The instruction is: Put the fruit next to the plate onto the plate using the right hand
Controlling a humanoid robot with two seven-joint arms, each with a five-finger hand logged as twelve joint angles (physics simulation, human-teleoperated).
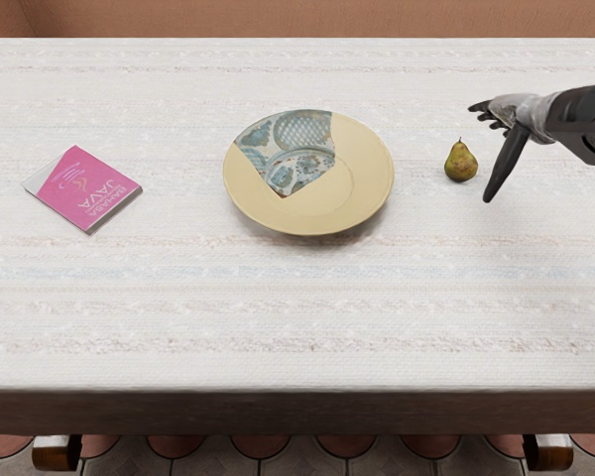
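Head view: I look down on a pale table [297, 297]. A yellow plate [362, 188] with a blue patterned wedge sits at centre. At the plate's three o'clock, near but apart from its rim, a small green pear [461, 162] stands upright. At the pear's three o'clock hovers my right hand [511, 117], fingers spread, holding nothing, one finger pointing down just beside the fruit. A pink booklet [82, 186] lies well off at nine o'clock. I judge the pear light, firm and smooth-skinned, prone to tip, so I would wrap its wide belly, not its neck.
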